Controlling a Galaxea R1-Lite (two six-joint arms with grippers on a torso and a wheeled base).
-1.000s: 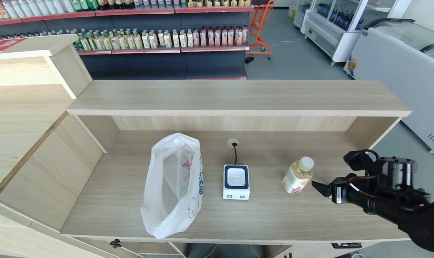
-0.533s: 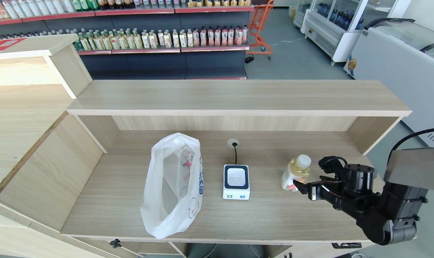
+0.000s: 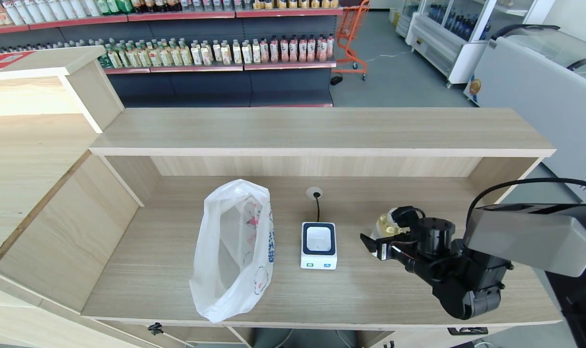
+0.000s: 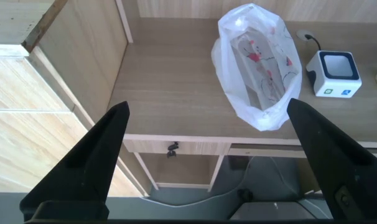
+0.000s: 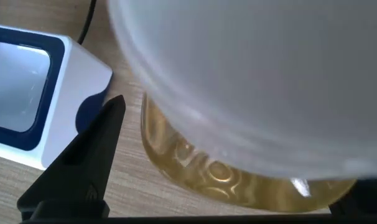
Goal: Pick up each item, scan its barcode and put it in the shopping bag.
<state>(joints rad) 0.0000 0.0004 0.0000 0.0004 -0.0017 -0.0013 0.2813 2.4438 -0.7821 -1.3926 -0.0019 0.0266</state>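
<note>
Bottle (image 3: 385,222) straddled, not yet gripped

My right gripper (image 3: 381,232) sits around the bottle of yellow drink, which stands upright on the counter (image 3: 360,295), to the right of the scanner (image 3: 318,244). In the right wrist view I see one of my fingers (image 5: 83,177) just beside the bottle's wall with a thin strip of counter between them, so I judge the jaws apart and the grasp not closed. My left gripper (image 4: 207,104) hangs with its fingers spread wide and holds nothing, off to the left of the shopping bag (image 3: 237,251) and out past the counter's front edge.

The bag stands open-mouthed left of the scanner; I cannot make out any item inside it. By my reading the task is at its very start: the one item I can see is on the wood and unlifted. What is left is nearly all of it: close on the bottle, lift it, turn its label to the scanner's window, then carry it past the scanner and lower it into the bag.
</note>
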